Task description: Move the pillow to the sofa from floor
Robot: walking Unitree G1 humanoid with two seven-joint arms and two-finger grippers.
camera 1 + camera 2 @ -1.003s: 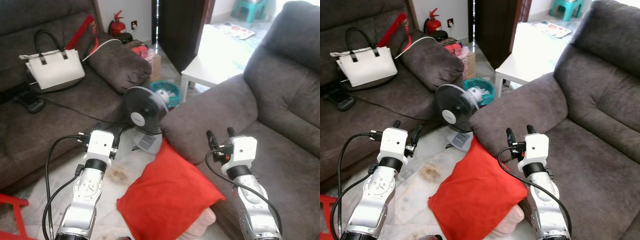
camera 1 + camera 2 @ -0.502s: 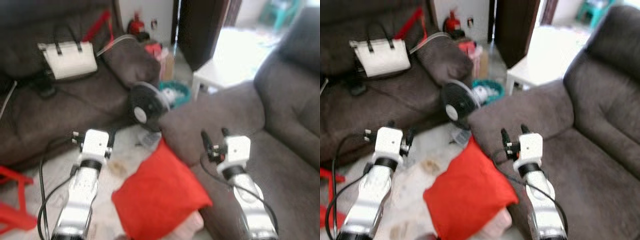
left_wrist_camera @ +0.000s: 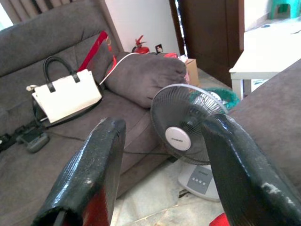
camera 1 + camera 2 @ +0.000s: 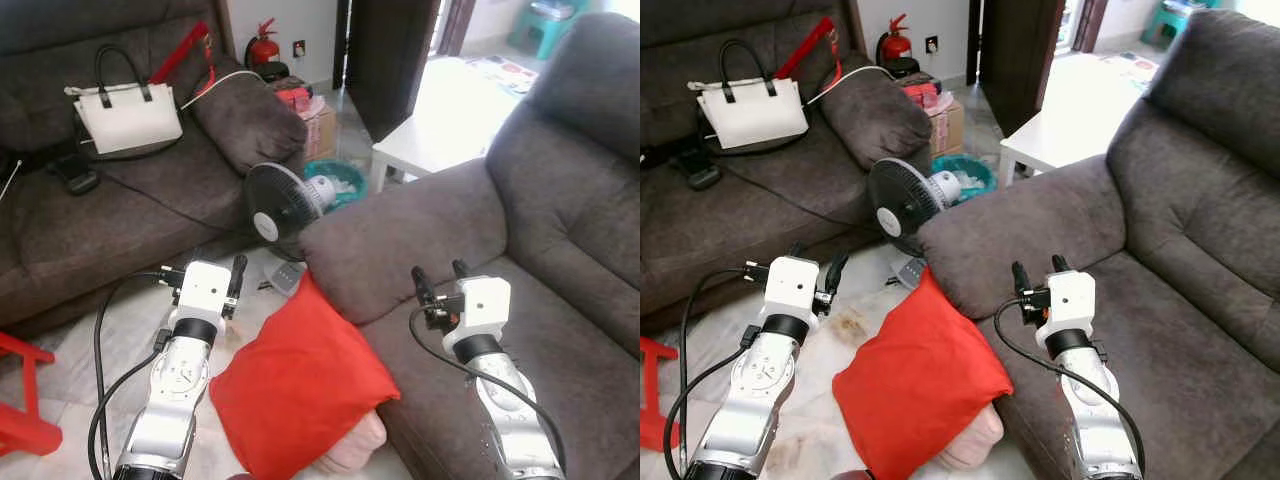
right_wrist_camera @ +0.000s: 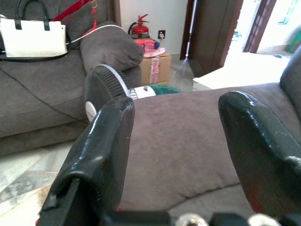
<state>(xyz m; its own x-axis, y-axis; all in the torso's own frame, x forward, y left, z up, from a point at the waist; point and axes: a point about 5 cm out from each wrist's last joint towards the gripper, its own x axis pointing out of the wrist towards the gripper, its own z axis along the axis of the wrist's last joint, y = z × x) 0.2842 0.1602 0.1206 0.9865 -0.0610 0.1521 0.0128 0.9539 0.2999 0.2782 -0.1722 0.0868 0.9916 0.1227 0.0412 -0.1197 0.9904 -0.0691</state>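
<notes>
Pillow [image 4: 295,385] lay red on the floor [image 4: 90,340], leaning on the sofa [image 4: 560,300], between both sets of fingers and below them. In the left wrist view, the left fingers [image 3: 101,160] were spread wide before a fan [image 3: 186,125]. In the right wrist view, the right fingers [image 5: 110,141] were spread too. It looked soft and light; grab a corner.

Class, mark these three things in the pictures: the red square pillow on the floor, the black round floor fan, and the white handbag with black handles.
Red square pillow [image 4: 300,385], left eye view, middle of its face.
Black round floor fan [image 4: 275,208], left eye view, centre hub.
White handbag with black handles [image 4: 752,110], right eye view, front panel.
</notes>
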